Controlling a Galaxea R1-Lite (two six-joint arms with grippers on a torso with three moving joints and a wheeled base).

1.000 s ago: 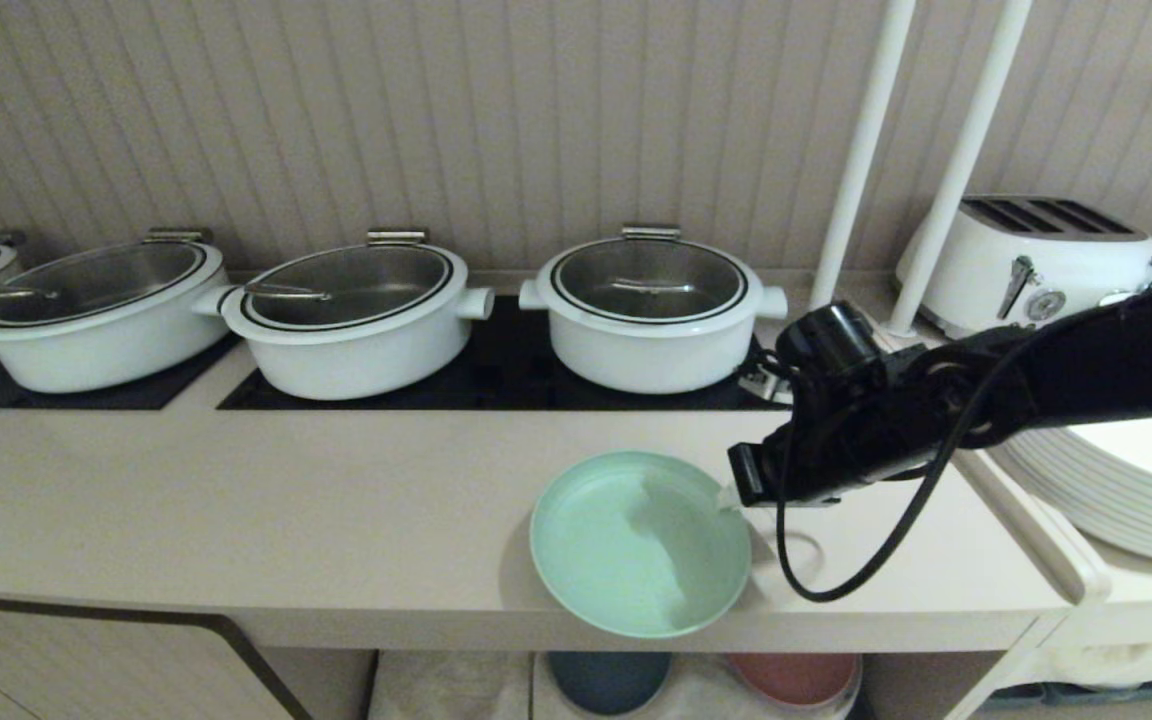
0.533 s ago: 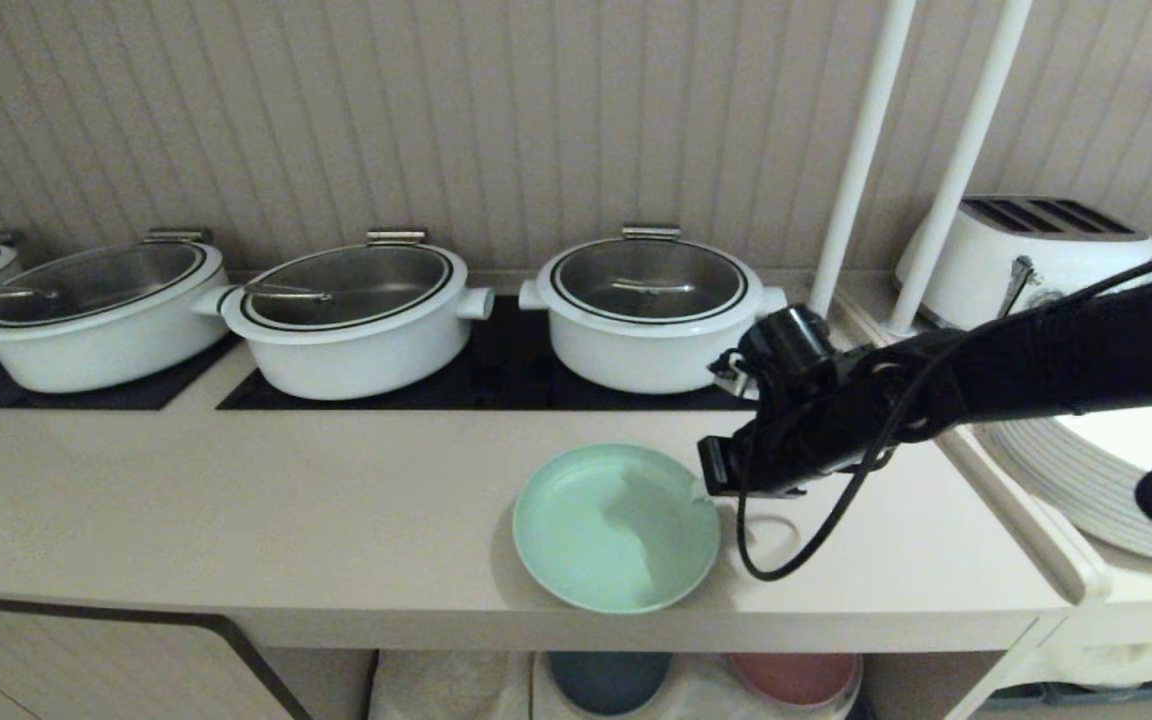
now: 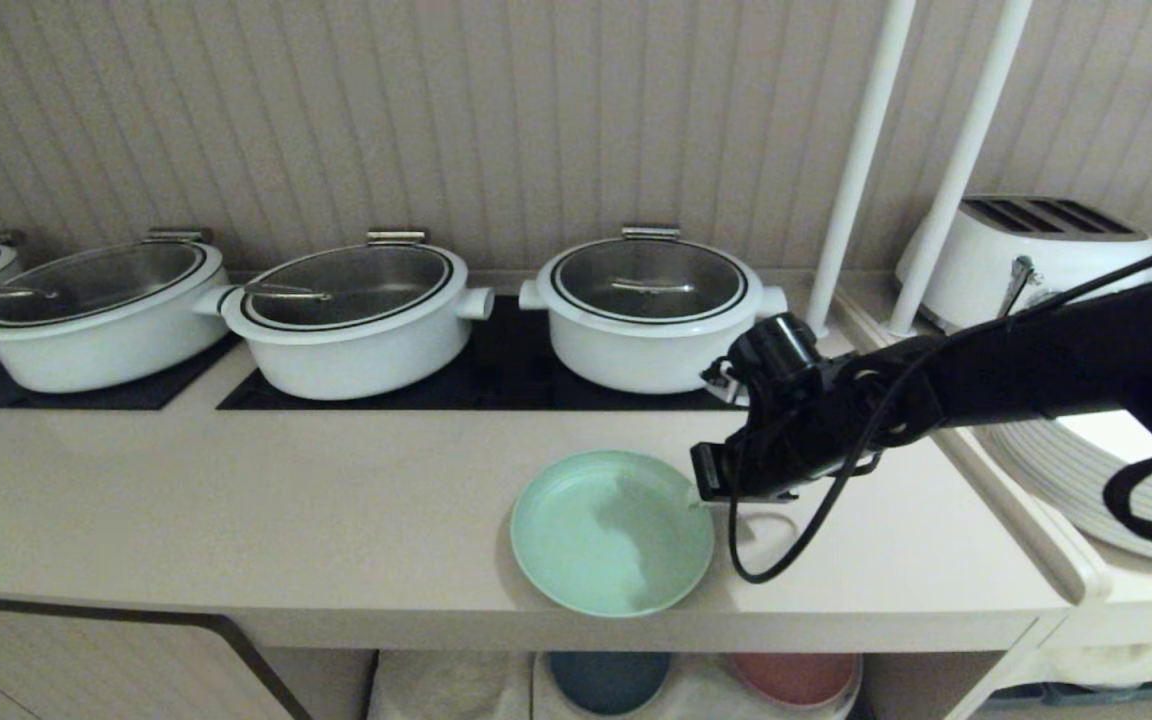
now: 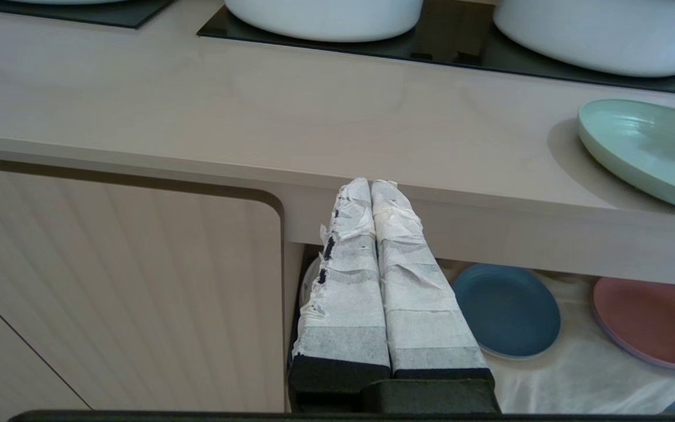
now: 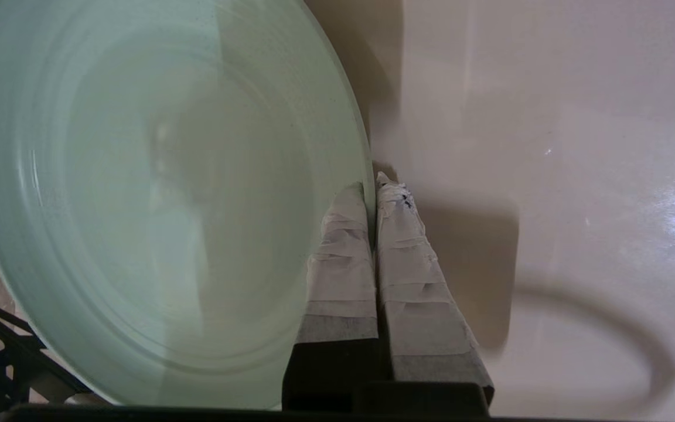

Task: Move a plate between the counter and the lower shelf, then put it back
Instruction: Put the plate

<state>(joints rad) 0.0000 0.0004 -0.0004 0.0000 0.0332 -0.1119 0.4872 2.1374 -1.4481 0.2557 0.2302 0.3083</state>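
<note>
Meanwhile, low and right of centre, the right gripper [image 3: 704, 492] pinches the plate [image 3: 612, 531] by its rim on the counter [image 3: 236, 510]; so thin a hold could slip and drop it off the front edge.

The beige counter [image 3: 236, 520] carries four white lidded pots [image 3: 356, 320] on its black glass hob panels [image 3: 496, 385] and the mint-green plate [image 3: 611, 532] near its front edge, while the cloth-draped lower shelf [image 4: 578, 375] beneath bears a dark blue plate [image 4: 506, 309] and a pink plate [image 4: 648, 321].
</note>
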